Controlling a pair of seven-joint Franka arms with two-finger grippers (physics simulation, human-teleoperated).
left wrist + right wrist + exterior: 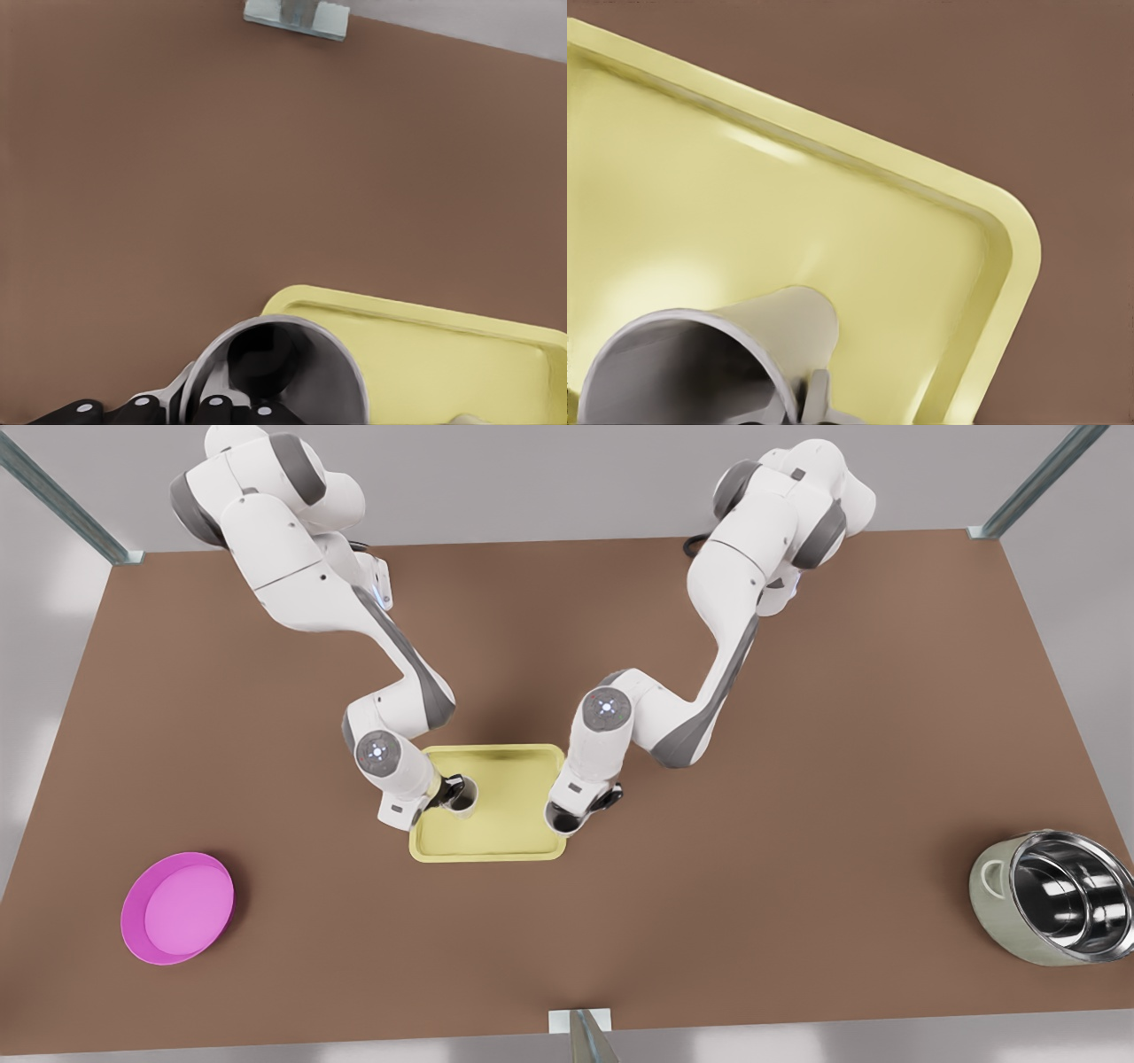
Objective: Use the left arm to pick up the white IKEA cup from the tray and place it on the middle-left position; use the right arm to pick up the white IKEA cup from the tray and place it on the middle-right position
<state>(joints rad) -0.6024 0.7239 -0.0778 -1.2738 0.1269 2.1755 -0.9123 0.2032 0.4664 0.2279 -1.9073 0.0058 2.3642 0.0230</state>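
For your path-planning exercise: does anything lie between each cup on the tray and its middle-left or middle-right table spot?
Nothing visible does. Bare table flanks the tray; the pink plate and steel bowl sit farther out.

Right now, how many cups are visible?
2. One cup on the tray's front-view left, by the right gripper; the other cup at its near-right corner, by the left gripper.

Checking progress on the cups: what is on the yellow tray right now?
Two white cups: one at the tray's front-view right edge with the left gripper at its rim, one beneath the right gripper. The arms hide the tray floor under them.
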